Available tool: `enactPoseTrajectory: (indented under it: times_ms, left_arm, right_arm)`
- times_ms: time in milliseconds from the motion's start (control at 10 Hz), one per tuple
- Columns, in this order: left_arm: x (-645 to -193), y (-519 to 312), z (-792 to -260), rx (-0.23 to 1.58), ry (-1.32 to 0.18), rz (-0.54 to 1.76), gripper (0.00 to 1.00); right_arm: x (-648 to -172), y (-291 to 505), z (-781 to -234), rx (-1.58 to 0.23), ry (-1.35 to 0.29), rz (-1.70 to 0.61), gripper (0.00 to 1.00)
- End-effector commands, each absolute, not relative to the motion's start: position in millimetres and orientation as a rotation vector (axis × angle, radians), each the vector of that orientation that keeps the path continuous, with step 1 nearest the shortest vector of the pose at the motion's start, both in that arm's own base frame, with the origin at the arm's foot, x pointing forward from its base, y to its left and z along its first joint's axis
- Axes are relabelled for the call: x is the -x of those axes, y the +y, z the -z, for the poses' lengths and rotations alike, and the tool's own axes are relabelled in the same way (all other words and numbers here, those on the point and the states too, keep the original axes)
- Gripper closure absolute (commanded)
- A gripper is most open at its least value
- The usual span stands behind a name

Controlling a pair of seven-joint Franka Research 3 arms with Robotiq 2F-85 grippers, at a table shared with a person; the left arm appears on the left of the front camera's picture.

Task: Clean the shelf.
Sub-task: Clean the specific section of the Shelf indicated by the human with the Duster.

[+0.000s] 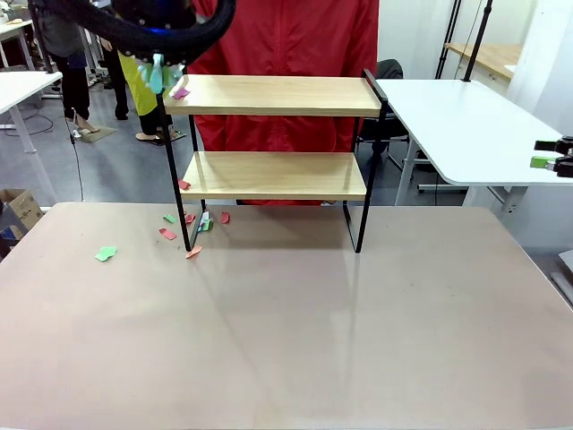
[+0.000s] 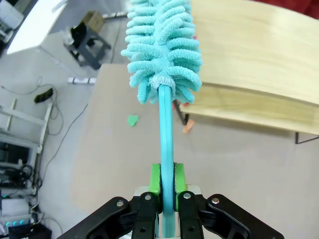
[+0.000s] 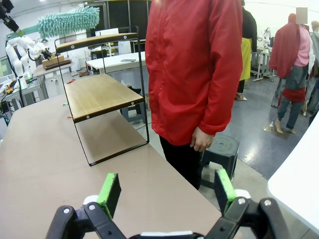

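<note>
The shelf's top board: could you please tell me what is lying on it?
One pink paper scrap at its left end, beside the duster; the duster hides the corner behind it.

The 2-tier shelf has 2 light, smooth wood-grain boards on a thin matt black metal frame. The teal duster is fluffy chenille-like cloth on a smooth plastic handle. The beige tabletop shines faintly.

1. A shelf stands with a person in a red jacket just behind it.
2. A teal duster hangs at the left end of its top board, beside a pink scrap.
3. A red scrap lies on the left end of its lower board.
4. Mixed scraps lie around its front left leg; a green scrap lies farther left.
5. The right gripper sits well to its right.
</note>
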State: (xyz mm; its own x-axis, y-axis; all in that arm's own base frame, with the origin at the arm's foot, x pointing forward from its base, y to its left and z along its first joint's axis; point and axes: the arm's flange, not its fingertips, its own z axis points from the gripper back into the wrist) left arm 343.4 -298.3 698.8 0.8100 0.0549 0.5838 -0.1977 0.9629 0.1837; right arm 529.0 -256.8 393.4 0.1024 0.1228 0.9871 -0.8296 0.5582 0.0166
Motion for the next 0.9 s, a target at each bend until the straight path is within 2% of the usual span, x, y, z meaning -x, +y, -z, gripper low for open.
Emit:
enactPoseTrajectory:
  times_ms: [0,400,800]
  left_arm:
    - [-339.5,-288.2,-700.1,-0.185,-0.655,-0.071,0.87]
    - [-324.9,-301.3,-721.8,-0.041,-0.694,0.059,0.87]
    - [-325.3,-313.6,-726.4,-0.023,-0.649,0.062,0.87]
  right_arm:
    - [-530.0,-253.1,-400.4,-0.686,-1.267,-0.787,0.00]
    - [-530.0,-253.1,-400.4,-0.686,-1.267,-0.787,0.00]
    - [-530.0,-253.1,-400.4,-0.686,-1.267,-0.787,0.00]
